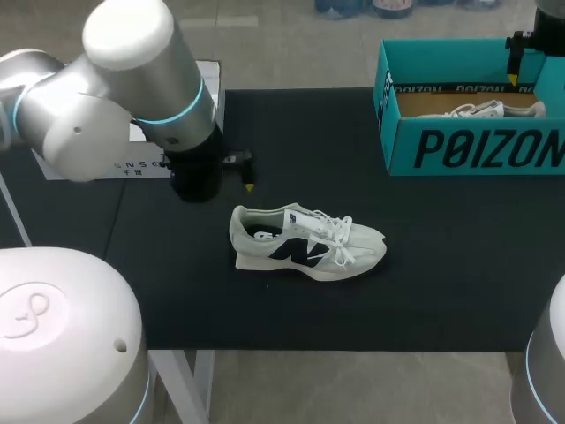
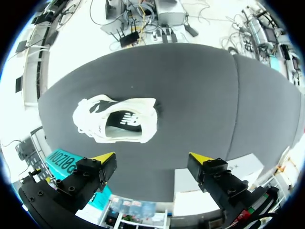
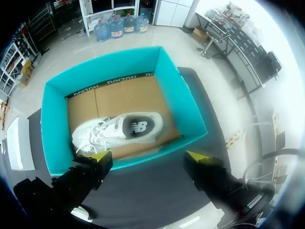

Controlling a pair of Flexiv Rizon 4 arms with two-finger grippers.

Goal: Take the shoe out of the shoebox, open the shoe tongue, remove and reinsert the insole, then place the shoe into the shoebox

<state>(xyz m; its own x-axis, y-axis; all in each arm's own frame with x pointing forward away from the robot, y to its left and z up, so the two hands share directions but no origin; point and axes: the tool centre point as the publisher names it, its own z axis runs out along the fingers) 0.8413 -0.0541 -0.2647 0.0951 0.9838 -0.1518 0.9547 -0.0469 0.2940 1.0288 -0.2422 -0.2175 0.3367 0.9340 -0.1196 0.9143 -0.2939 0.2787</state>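
Observation:
A white sneaker with a dark side logo (image 1: 306, 242) lies on its sole in the middle of the black mat, toe to the right. My left gripper (image 1: 248, 181) hangs just above and behind its heel. In the left wrist view the left gripper (image 2: 152, 160) is open and empty, with the sneaker (image 2: 116, 119) ahead of the fingers and apart from them. A second white sneaker (image 1: 468, 110) lies inside the teal shoebox (image 1: 477, 148) at the back right. My right gripper (image 1: 515, 75) hovers over the box, open and empty (image 3: 150, 157), with that sneaker (image 3: 119, 131) below it.
The black mat (image 1: 441, 265) covers most of the table. A white box (image 1: 132, 163) lies at its back left edge, partly under my left arm. The shoebox's walls (image 3: 55, 124) stand tall around the second sneaker.

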